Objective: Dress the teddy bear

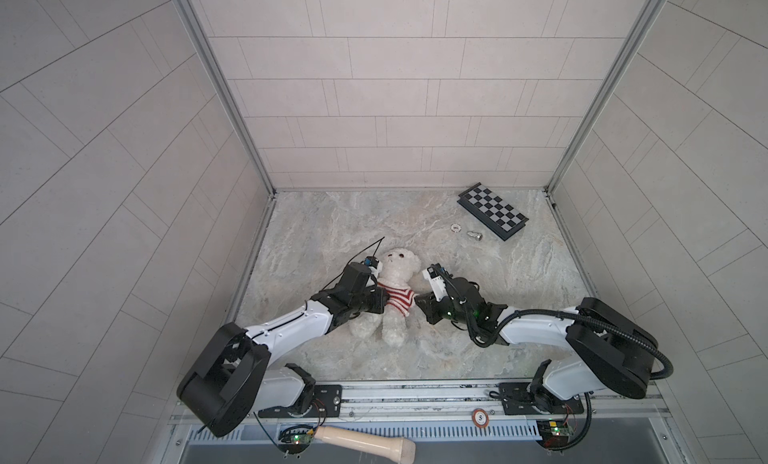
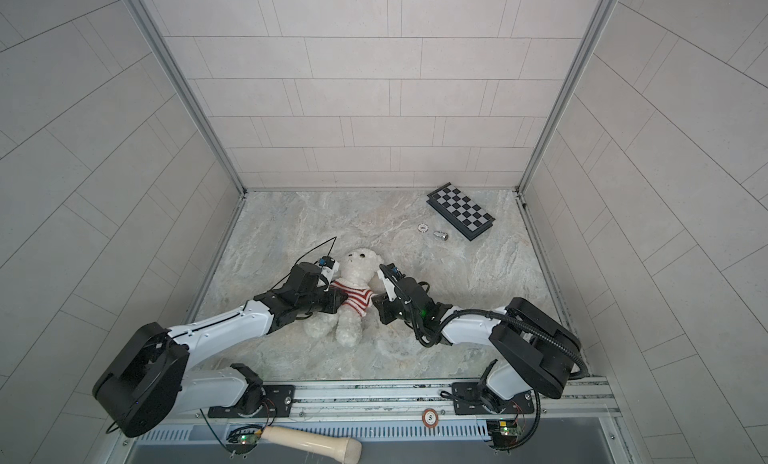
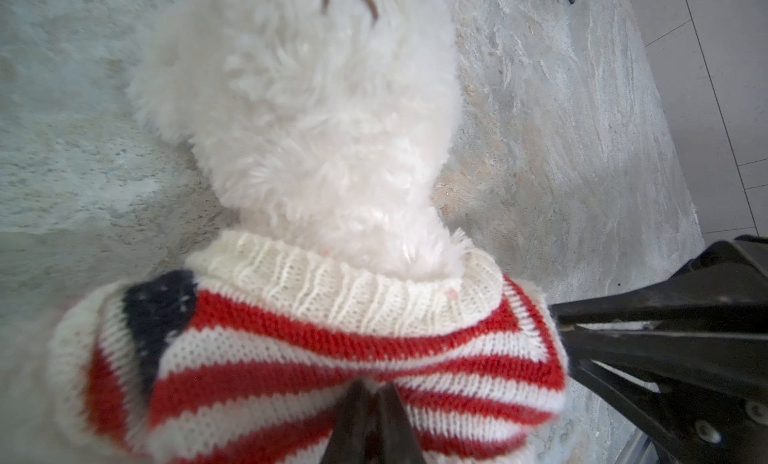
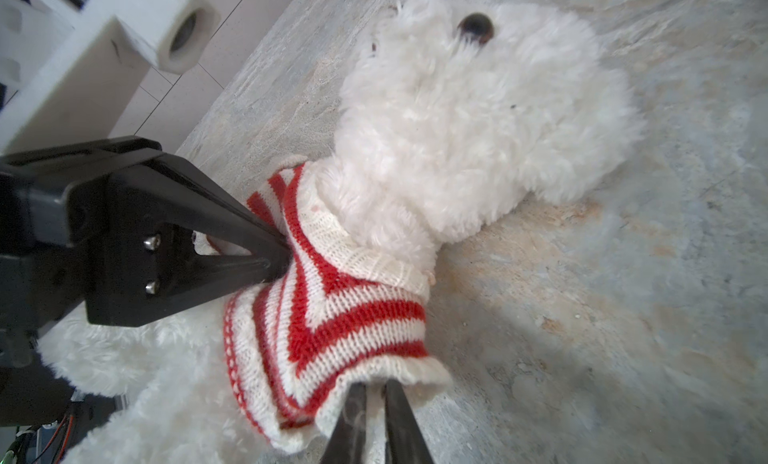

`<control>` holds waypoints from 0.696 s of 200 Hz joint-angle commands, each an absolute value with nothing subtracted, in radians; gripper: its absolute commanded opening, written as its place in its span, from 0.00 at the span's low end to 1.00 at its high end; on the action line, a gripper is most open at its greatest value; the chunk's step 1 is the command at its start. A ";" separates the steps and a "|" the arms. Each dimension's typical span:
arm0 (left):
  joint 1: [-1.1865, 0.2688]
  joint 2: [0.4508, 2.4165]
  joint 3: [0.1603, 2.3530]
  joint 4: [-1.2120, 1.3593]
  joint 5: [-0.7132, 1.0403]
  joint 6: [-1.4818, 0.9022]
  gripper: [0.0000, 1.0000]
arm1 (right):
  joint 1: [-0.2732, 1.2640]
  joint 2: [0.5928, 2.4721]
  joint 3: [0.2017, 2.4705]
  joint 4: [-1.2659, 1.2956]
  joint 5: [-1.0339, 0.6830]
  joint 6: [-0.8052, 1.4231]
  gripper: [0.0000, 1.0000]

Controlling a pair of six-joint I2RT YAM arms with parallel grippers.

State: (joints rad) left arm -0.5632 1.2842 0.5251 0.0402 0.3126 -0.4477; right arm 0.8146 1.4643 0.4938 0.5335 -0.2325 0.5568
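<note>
The teddy bear (image 1: 399,266) (image 2: 359,264) lies on its back on the marble table, head toward the far wall. A red-and-white striped knit sweater (image 1: 400,301) (image 2: 354,299) covers its chest, with the cream collar under its chin (image 3: 345,291). My left gripper (image 3: 372,393) (image 1: 383,303) is shut, pinching a fold of the sweater's striped front. My right gripper (image 4: 374,385) (image 1: 418,300) is shut on the sweater's cream edge (image 4: 399,370) at the bear's other side. Both fingertips are partly buried in the knit. In the right wrist view the left gripper (image 4: 278,262) presses into the stripes.
A folded chessboard (image 1: 493,211) lies at the back right, with a white chip (image 1: 456,227) and a small metal piece (image 1: 474,235) beside it. A wooden handle (image 1: 365,441) and a round token (image 1: 480,419) sit on the front rail. Walls close three sides.
</note>
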 commanded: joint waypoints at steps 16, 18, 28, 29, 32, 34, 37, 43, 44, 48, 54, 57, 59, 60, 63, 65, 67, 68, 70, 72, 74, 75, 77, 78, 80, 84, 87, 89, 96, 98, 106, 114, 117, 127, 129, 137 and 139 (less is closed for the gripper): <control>-0.557 1.292 0.491 -0.006 0.291 -0.442 0.12 | 0.833 1.486 0.508 0.585 -0.245 0.570 0.24; -0.557 1.292 0.491 -0.006 0.292 -0.442 0.12 | 0.833 1.487 0.508 0.589 -0.245 0.571 0.25; -0.557 1.292 0.491 -0.006 0.292 -0.443 0.12 | 0.836 1.494 0.507 0.599 -0.243 0.577 0.28; -0.557 1.291 0.491 -0.006 0.292 -0.443 0.12 | 0.836 1.494 0.506 0.601 -0.243 0.578 0.28; -0.557 1.292 0.490 -0.006 0.292 -0.443 0.12 | 0.837 1.497 0.504 0.605 -0.243 0.579 0.28; -0.557 1.291 0.491 -0.006 0.292 -0.444 0.12 | 0.837 1.498 0.505 0.609 -0.242 0.580 0.29; -0.557 1.290 0.491 -0.006 0.293 -0.445 0.12 | 0.838 1.500 0.504 0.612 -0.242 0.580 0.29; -0.557 1.290 0.489 -0.005 0.294 -0.444 0.12 | 0.839 1.505 0.503 0.620 -0.241 0.580 0.31; -0.557 1.291 0.489 -0.005 0.294 -0.444 0.12 | 0.839 1.505 0.503 0.621 -0.242 0.580 0.31; -0.557 1.291 0.488 -0.003 0.294 -0.446 0.12 | 0.841 1.508 0.503 0.626 -0.242 0.580 0.32; -0.557 1.292 0.486 -0.002 0.296 -0.446 0.12 | 0.841 1.514 0.503 0.630 -0.242 0.580 0.33; -0.557 1.291 0.484 -0.001 0.296 -0.447 0.12 | 0.841 1.518 0.502 0.632 -0.241 0.581 0.34; -0.557 1.292 0.483 0.000 0.297 -0.446 0.12 | 0.842 1.519 0.503 0.634 -0.241 0.581 0.35; -0.557 1.292 0.483 0.000 0.297 -0.446 0.12 | 0.842 1.520 0.503 0.634 -0.242 0.581 0.35; -0.557 1.292 0.483 0.000 0.297 -0.446 0.12 | 0.842 1.523 0.503 0.639 -0.242 0.582 0.35; -0.557 1.292 0.483 0.000 0.297 -0.446 0.12 | 0.841 1.526 0.504 0.640 -0.243 0.582 0.36; -0.557 1.292 0.483 0.000 0.298 -0.446 0.12 | 0.841 1.529 0.504 0.644 -0.244 0.582 0.36; -0.557 1.292 0.483 0.000 0.298 -0.446 0.12 | 0.841 1.530 0.505 0.645 -0.245 0.581 0.36; -0.557 1.292 0.482 0.000 0.298 -0.446 0.12 | 0.841 1.533 0.504 0.647 -0.245 0.582 0.37; -0.557 1.292 0.481 0.001 0.298 -0.446 0.12 | 0.842 1.535 0.505 0.649 -0.247 0.583 0.37; -0.557 1.292 0.480 0.001 0.298 -0.446 0.12 | 0.842 1.537 0.506 0.652 -0.247 0.584 0.38; -0.557 1.292 0.480 0.002 0.298 -0.447 0.12 | 0.841 1.538 0.505 0.653 -0.248 0.585 0.38; -0.557 1.291 0.479 0.003 0.297 -0.448 0.12 | 0.842 1.542 0.507 0.654 -0.249 0.588 0.38; -0.557 1.290 0.477 0.004 0.297 -0.448 0.12 | 0.842 1.543 0.507 0.656 -0.250 0.588 0.38; -0.557 1.290 0.477 0.006 0.297 -0.448 0.12 | 0.841 1.545 0.508 0.657 -0.251 0.590 0.39; -0.557 1.289 0.474 0.010 0.299 -0.449 0.12 | 0.841 1.550 0.512 0.661 -0.253 0.593 0.39; -0.557 1.289 0.472 0.015 0.300 -0.451 0.12 | 0.842 1.553 0.513 0.664 -0.253 0.593 0.40; -0.557 1.289 0.471 0.018 0.301 -0.452 0.12 | 0.841 1.556 0.515 0.666 -0.254 0.595 0.40; -0.557 1.287 0.467 0.029 0.306 -0.456 0.12 | 0.841 1.564 0.519 0.672 -0.259 0.599 0.42; -0.557 1.288 0.466 0.031 0.307 -0.458 0.12 | 0.841 1.566 0.521 0.674 -0.260 0.602 0.42; -0.557 1.290 0.464 0.039 0.311 -0.461 0.12 | 0.843 1.576 0.524 0.683 -0.263 0.608 0.44; -0.558 1.294 0.464 0.044 0.316 -0.463 0.12 | 0.842 1.584 0.527 0.694 -0.267 0.615 0.46; -0.557 1.295 0.464 0.047 0.316 -0.463 0.12 | 0.842 1.587 0.528 0.696 -0.268 0.616 0.46; -0.557 1.297 0.464 0.053 0.318 -0.466 0.11 | 0.844 1.595 0.530 0.704 -0.271 0.623 0.47; -0.558 1.297 0.464 0.054 0.318 -0.466 0.11 | 0.844 1.595 0.530 0.704 -0.273 0.624 0.47; -0.558 1.297 0.465 0.057 0.319 -0.467 0.11 | 0.844 1.600 0.531 0.708 -0.275 0.628 0.48; -0.557 1.297 0.464 0.057 0.319 -0.468 0.11 | 0.845 1.601 0.531 0.709 -0.275 0.629 0.48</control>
